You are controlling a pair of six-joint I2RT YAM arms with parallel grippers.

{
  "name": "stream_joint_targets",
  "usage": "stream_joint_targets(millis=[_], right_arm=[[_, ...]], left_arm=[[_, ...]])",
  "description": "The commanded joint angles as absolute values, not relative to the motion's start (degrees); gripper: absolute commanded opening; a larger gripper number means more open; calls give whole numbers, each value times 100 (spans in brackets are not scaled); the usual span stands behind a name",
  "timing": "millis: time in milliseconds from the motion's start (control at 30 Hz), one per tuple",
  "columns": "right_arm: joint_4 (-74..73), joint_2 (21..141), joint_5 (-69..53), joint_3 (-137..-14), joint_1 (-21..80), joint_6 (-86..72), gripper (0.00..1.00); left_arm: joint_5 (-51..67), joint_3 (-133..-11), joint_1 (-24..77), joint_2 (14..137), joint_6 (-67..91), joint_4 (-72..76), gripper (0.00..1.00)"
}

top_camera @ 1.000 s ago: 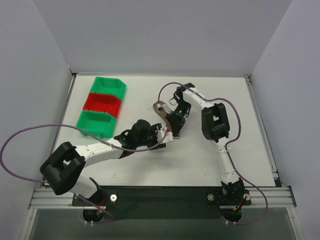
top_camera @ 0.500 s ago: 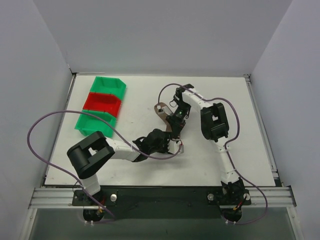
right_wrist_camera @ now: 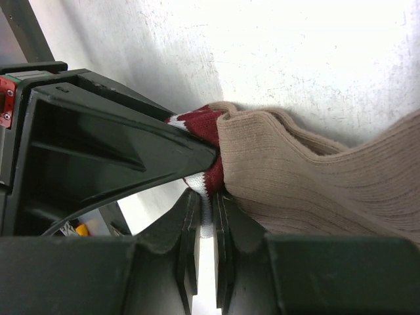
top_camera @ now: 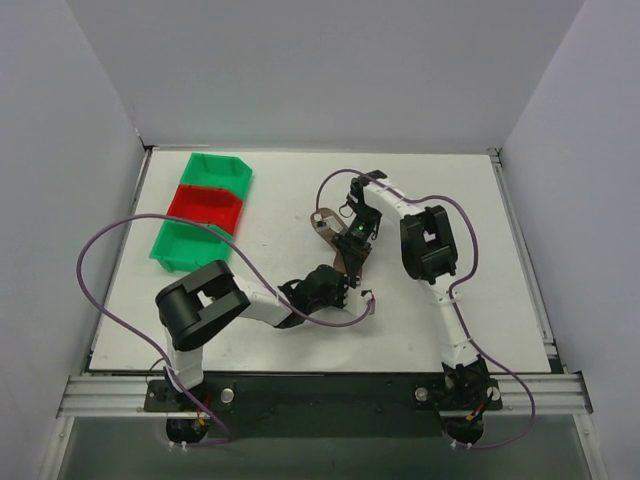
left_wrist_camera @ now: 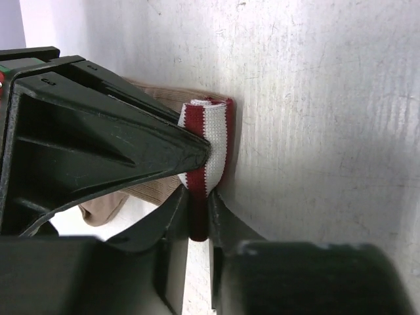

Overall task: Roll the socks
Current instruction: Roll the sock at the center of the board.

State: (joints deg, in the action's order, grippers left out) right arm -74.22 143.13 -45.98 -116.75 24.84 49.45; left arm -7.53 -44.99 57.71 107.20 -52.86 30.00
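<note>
The tan-brown sock (top_camera: 326,221) lies mid-table, and its maroon, white-striped cuff end points toward the near edge. My left gripper (top_camera: 346,284) is shut on the cuff (left_wrist_camera: 207,139), pinched between its fingers (left_wrist_camera: 199,220); tan knit (left_wrist_camera: 154,92) shows behind it. My right gripper (top_camera: 352,252) sits just beyond the left one and is shut on the cuff too (right_wrist_camera: 207,203). There the maroon and white edge (right_wrist_camera: 202,123) sits in the jaws, and the tan body (right_wrist_camera: 315,177) bunches to the right. Both grippers hide much of the cuff from above.
A row of three small bins stands at the back left: green (top_camera: 219,171), red (top_camera: 205,204), green (top_camera: 188,246). Purple cables loop off both arms, one over the left side (top_camera: 100,250) and one by the right arm (top_camera: 478,250). The table's near edge rail (top_camera: 320,385) runs along the bottom.
My left arm has folded, its elbow swinging right and closer, and its gripper has come down and closed on the cuff. The right arm has barely moved.
</note>
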Motion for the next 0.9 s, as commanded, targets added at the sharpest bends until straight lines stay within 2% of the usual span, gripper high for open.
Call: stream_joint_targets(millis=[0,67,300,400,533,800,867], right_arm=[[-7972,14186,-4588,-11610,2531,4957,0],[-7972,14186,-4588,-11602,2523,4966,0],[-7893,14124,-4570,-11540,2505,4905,0],[-7779,14071,-4553,-11496,2470,4826,3],[-7691,14036,-4526,-11487,2443,4790,11],[-7576,13940,-4509,-11382,2373,4729,21],[-7506,13887,-4526,-11364,2347,4667,27]], left_arm=[[-896,-4596,5836,11012,-5414,2505,19],[-949,-4570,5888,11030,-5440,2548,0],[-861,-4649,5915,10969,-5484,2119,0],[-791,-4711,5906,10899,-5432,1864,0],[-677,-4851,5915,10837,-5291,1521,0],[-545,-5123,5906,10898,-5036,985,0],[-501,-5185,5906,10907,-4966,827,0]])
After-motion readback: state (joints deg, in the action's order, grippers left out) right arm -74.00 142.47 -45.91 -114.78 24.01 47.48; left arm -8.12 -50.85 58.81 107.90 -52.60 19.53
